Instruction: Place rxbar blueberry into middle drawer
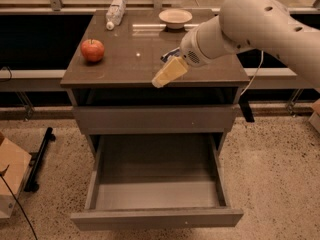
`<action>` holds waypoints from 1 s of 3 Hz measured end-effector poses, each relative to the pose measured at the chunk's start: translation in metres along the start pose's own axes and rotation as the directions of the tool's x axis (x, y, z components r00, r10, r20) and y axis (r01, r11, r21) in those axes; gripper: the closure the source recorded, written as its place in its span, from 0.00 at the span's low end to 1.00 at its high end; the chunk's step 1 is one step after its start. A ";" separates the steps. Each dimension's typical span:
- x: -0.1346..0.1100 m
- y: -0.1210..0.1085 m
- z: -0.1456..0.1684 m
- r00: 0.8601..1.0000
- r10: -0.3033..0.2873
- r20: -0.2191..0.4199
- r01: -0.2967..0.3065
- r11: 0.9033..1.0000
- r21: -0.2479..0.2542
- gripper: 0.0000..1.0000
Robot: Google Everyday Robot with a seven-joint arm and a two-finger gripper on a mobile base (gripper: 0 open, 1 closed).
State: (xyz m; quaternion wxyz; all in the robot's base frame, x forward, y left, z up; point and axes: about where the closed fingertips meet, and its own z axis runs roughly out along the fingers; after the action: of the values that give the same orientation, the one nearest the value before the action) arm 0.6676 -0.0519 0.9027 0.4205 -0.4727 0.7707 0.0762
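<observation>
The rxbar blueberry (169, 55) shows only as a small dark-blue edge on the brown cabinet top, mostly hidden behind my gripper. My gripper (170, 72), cream-coloured on a white arm, hangs low over the front right part of the top, right at the bar. The middle drawer (157, 217) is pulled out wide below, its smooth grey box interior bare.
A red apple (92, 50) sits at the top's left. A clear plastic bottle (114, 13) lies at the back left and a shallow bowl (175, 17) at the back middle. A closed grey drawer front (154, 119) is above the open drawer. A cardboard box (11, 176) stands on the floor at left.
</observation>
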 end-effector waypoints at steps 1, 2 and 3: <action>0.006 -0.013 0.014 0.999 0.043 0.027 -0.044 0.999 0.030 0.00; 0.009 -0.034 0.033 0.994 0.087 0.065 -0.092 0.993 0.071 0.00; 0.019 -0.064 0.059 0.980 0.164 0.117 -0.176 0.979 0.106 0.00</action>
State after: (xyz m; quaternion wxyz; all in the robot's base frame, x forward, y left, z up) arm 0.7489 -0.0691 0.8692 0.4800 -0.3751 0.7877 0.0924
